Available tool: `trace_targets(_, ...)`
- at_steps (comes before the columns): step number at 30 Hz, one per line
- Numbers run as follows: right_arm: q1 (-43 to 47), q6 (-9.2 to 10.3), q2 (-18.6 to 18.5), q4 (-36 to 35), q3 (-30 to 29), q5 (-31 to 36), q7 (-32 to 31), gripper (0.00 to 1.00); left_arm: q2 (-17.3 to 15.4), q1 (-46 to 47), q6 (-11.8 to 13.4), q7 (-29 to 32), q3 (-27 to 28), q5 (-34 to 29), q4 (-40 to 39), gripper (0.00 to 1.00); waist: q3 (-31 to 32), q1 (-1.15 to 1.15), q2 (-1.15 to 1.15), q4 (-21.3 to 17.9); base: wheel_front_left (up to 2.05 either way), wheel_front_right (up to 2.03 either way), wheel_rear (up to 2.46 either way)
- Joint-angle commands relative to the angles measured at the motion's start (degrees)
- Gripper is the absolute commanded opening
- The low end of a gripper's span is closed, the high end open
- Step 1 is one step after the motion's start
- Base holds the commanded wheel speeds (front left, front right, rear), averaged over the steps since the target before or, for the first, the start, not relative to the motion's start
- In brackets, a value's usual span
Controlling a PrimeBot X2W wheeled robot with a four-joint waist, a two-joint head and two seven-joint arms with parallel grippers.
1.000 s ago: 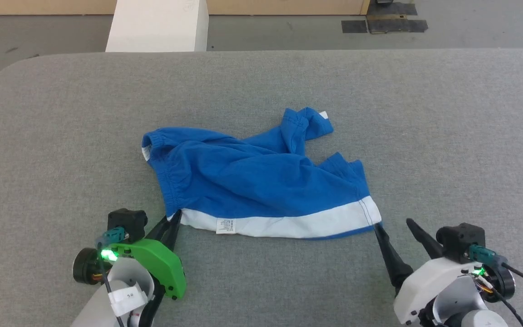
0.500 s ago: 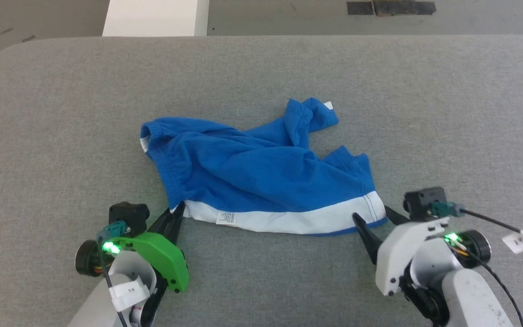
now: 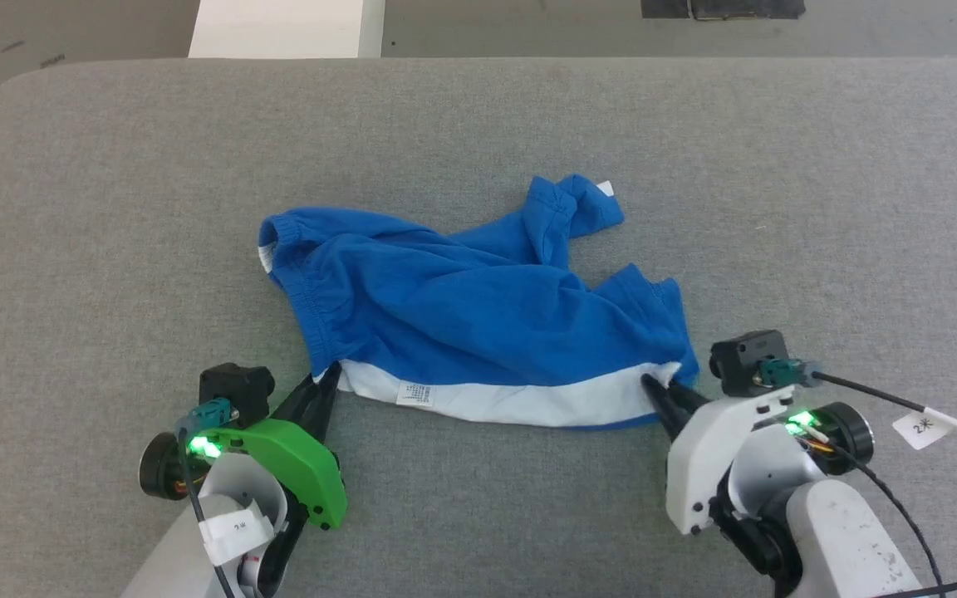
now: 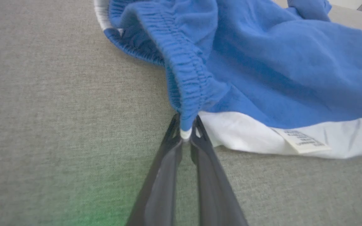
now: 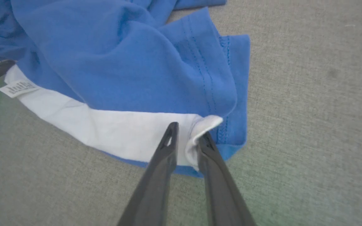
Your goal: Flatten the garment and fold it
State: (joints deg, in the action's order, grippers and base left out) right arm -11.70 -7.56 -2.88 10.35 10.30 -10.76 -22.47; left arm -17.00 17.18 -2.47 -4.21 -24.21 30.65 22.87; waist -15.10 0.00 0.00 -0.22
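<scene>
Shorts [image 3: 462, 316] of bright blue jersey lay rumpled on the grey table [image 3: 113, 208] in the head view, stretched between the left gripper [image 3: 322, 380] and the right gripper [image 3: 655, 386], spreading beyond both sets of fingertips. From the left wrist, the two dark fingers were pressed together on the waistband [image 4: 187, 84] corner, with a care label [image 4: 300, 141] to their right. From the right wrist, the fingers pinched a fold of the white stripe [image 5: 105, 128] at the hem.
</scene>
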Motion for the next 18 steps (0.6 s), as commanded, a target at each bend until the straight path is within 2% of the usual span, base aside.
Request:
trace_targets(1, -0.5, 0.08, 0.0, 0.0, 0.3, -0.3, 0.4, 0.0, -0.2, 0.6, 0.0, -0.2, -0.1, 0.3, 0.3, 0.0, 0.2, 0.0, 0.0, -0.1, 0.0, 0.0, 0.0)
trace_targets(7, -1.0, 0.08, 0.0, -2.4, -0.7, -1.0, 1.7, 0.0, -0.5, 1.2, -0.5, -0.8, 0.5, 1.4, -1.8, 0.0, 0.6, 0.0, 0.0, -0.3, 0.0, 0.0, 0.0)
trace_targets(13, -6.2, 0.08, -0.2, -8.6, -1.8, 1.2, -0.7, 0.0, -1.9, 5.2, -3.1, 2.9, 2.4, 6.9, -10.4, 0.0, -0.3, 0.0, 0.0, -1.1, 0.0, 0.0, 0.0)
trace_targets(16, -11.7, 0.08, -1.6, -11.0, -1.9, 1.6, -2.9, 0.0, -3.8, 9.8, -4.0, 6.7, 3.2, 9.8, -15.1, 0.0, -1.8, 0.0, 0.0, -1.5, 0.0, 0.0, 0.0)
trace_targets(18, -16.7, 0.08, -3.0, -11.6, -1.9, 1.1, -4.2, 0.0, -6.3, 14.1, -4.2, 9.8, 3.3, 9.4, -17.2, 0.0, -3.1, 0.0, 0.0, -2.1, 0.0, 0.0, 0.0)
